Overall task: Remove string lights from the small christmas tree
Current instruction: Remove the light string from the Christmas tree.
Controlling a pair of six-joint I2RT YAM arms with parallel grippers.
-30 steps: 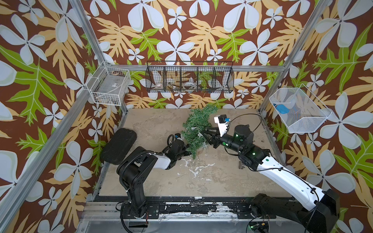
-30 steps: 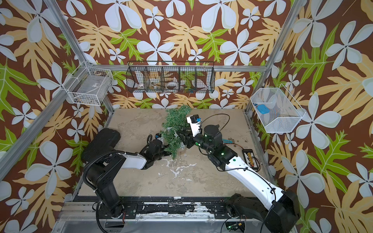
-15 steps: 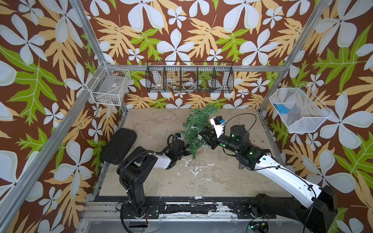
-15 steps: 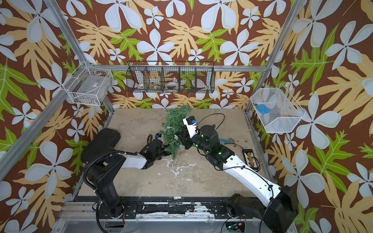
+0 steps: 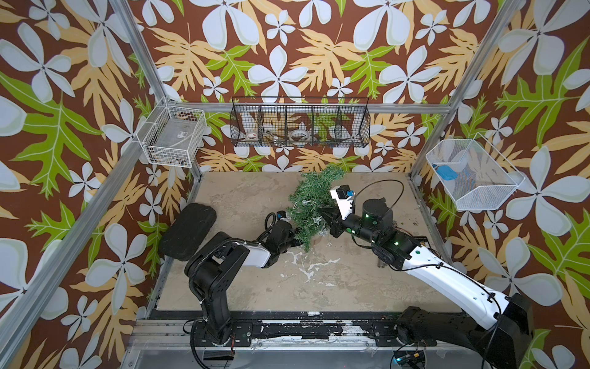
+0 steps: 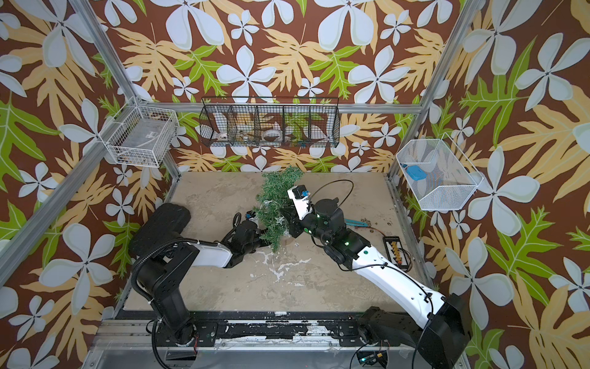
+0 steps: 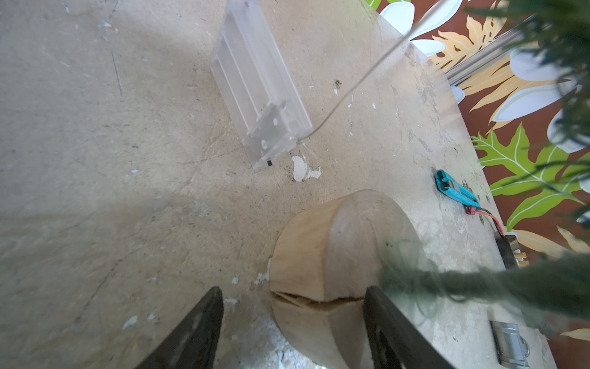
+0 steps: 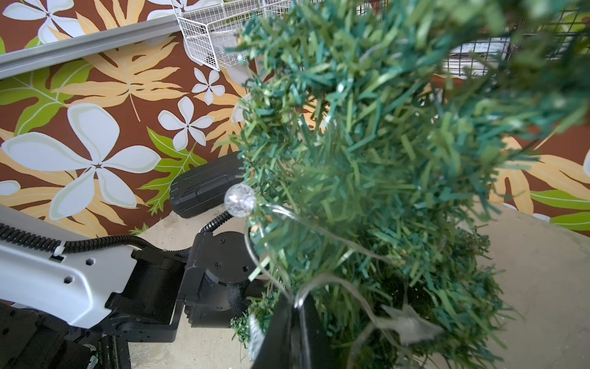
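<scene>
The small christmas tree leans over mid-table on a round wooden base. The string lights run through its needles as a pale wire with a clear globe bulb and a star bulb; the globe also shows in a top view. Their clear battery box lies on the table. My right gripper is inside the lower branches, shut on the wire. My left gripper stands open astride the base, one finger against it and the other apart.
A black pad lies at the table's left edge. Wire baskets hang on the walls: white, black, white mesh. A teal tool and a black connector strip lie near the right edge.
My right gripper has moved left into the tree and closed on the light wire. The left arm and the tree have stayed put.
</scene>
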